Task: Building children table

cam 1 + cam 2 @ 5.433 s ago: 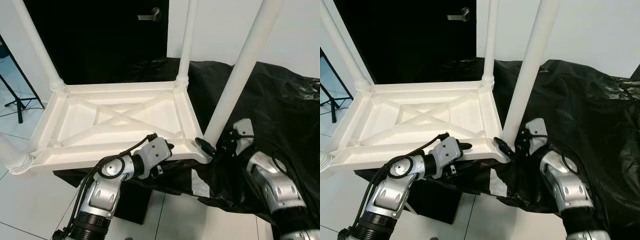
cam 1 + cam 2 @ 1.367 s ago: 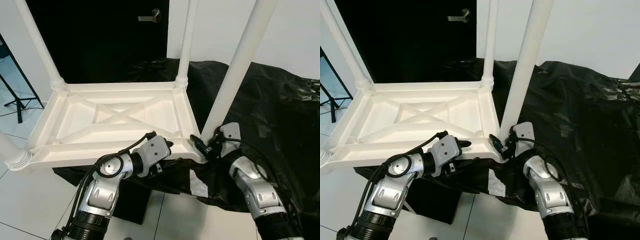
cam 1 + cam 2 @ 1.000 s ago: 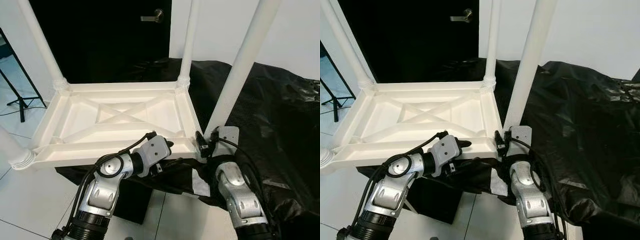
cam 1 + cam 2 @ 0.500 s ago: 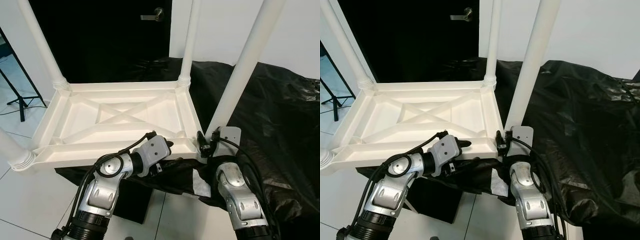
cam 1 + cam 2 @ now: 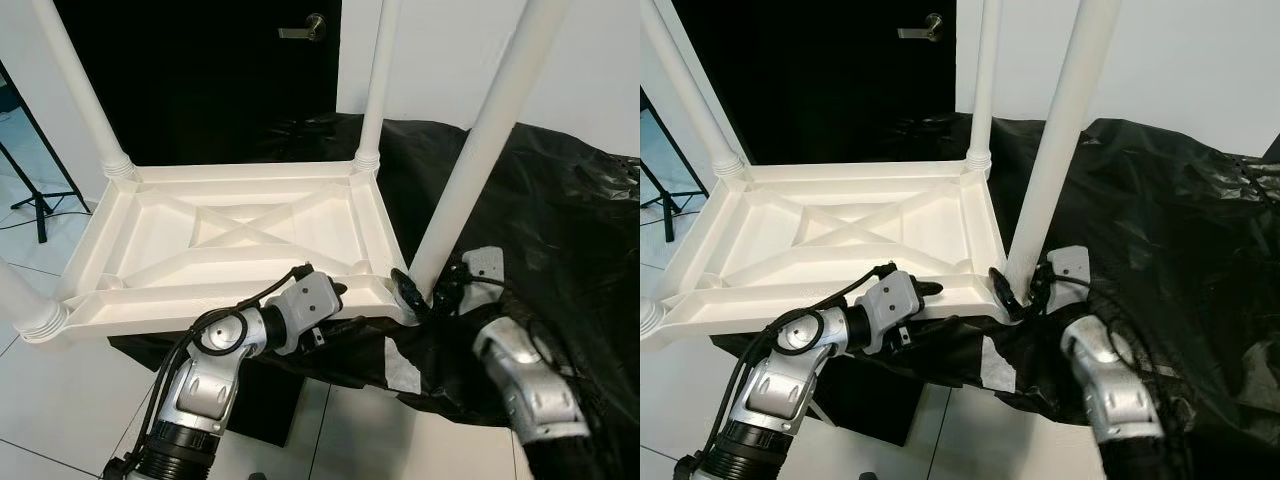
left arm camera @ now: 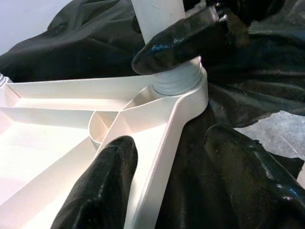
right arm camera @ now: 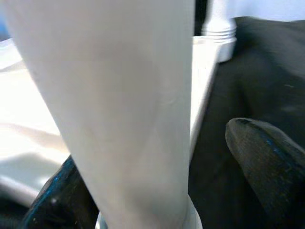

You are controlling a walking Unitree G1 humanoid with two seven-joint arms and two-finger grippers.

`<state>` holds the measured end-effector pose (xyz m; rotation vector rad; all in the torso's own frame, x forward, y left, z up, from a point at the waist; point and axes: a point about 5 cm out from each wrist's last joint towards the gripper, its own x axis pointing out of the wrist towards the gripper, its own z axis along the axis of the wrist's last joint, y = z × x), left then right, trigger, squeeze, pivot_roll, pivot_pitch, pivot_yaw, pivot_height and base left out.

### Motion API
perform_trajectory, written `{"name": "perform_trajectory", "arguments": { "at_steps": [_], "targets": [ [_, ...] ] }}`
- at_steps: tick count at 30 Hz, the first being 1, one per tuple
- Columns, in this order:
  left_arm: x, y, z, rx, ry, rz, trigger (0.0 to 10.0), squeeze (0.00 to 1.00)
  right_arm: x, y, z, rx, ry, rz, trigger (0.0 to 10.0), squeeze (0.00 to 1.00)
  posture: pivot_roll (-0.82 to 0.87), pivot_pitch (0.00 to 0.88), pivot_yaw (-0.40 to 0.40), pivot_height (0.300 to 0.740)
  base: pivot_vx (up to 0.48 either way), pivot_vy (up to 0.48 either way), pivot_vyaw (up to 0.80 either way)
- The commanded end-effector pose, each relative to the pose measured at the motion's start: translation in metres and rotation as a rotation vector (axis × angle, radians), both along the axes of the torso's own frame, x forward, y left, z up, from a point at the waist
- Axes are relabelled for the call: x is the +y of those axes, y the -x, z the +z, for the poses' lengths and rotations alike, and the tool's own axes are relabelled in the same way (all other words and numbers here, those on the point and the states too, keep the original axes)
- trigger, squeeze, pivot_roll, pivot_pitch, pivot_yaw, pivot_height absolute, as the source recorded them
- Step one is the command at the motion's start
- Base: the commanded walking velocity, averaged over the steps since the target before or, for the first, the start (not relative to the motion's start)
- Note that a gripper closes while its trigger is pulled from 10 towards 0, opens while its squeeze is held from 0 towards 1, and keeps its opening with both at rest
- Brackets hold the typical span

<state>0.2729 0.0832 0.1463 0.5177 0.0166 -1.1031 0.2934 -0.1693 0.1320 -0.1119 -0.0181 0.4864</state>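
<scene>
The white children's table lies upside down with its legs pointing up. My left gripper is open around the near rim, one finger inside the frame and one outside. My right gripper sits at the threaded base of the near right leg. Its fingers stand on either side of the leg, with a gap showing on one side, so it is open. One right fingertip lies across the leg's base in the left wrist view.
A crumpled black sheet covers the ground at right and hangs under the table. A black box stands below the near rim. Behind are a black door and white wall. A stand's legs sit at far left on the tiles.
My right wrist has swung back from the front of the leg's base to its right side, fingers still around the leg. The left gripper has not moved.
</scene>
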Motion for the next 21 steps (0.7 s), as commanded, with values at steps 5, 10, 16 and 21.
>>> {"name": "perform_trajectory", "arguments": {
  "at_steps": [5, 10, 16, 21],
  "targets": [
    [0.001, -0.009, 0.005, -0.062, 0.028, 0.1, 10.0, 0.0, 0.011, -0.009, -0.004, 0.014, 0.044, 0.152, 10.0, 0.0, -0.01, 0.0, -0.026, 0.74, 0.0, 0.0, 0.0],
    [0.002, -0.011, 0.008, -0.072, 0.029, 0.109, 10.0, 0.0, 0.018, -0.016, -0.003, 0.011, 0.064, 0.233, 7.1, 0.0, 0.01, 0.0, -0.031, 0.74, 0.0, 0.0, 0.0],
    [0.008, -0.009, 0.007, -0.072, 0.027, 0.132, 10.0, 0.0, 0.018, -0.013, -0.005, 0.015, 0.069, 0.277, 0.0, 0.0, 0.02, 0.0, -0.038, 0.74, 0.0, 0.0, 0.0],
    [0.008, -0.009, 0.007, -0.071, 0.027, 0.137, 10.0, 0.0, 0.013, -0.01, -0.009, 0.022, 0.074, 0.268, 0.0, 0.0, 0.02, 0.0, -0.041, 0.74, 0.0, 0.0, 0.0]
  ]
}}
